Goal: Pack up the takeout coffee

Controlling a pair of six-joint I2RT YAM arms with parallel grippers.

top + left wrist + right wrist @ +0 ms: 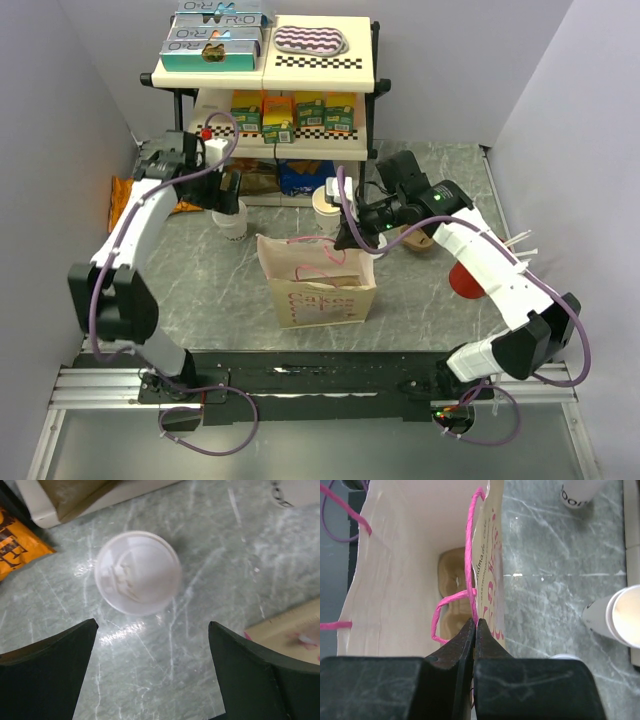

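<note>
The left gripper (pixel 152 625) hangs released, its two dark fingers (pixel 50 675) spread wide; the takeout coffee (pixel 137 572) stands upright on the marble table (pixel 200 545) below and just ahead of the fingertips, its round white lid facing up, touched by neither finger; an orange packet (pixel 15 545) lies off to that gripper's left. The right gripper (pixel 475 624) is clenched on the rim of the paper bag (pixel 395 580), its fingers pressed together over the bag's wall where the pink handle (pixel 469 555) runs; the open bag stretches ahead of it, with a brown cup carrier (pixel 454 580) on its floor; a lidless cream cup (pixel 620 615) stands to that gripper's right, apart from the bag.
</note>
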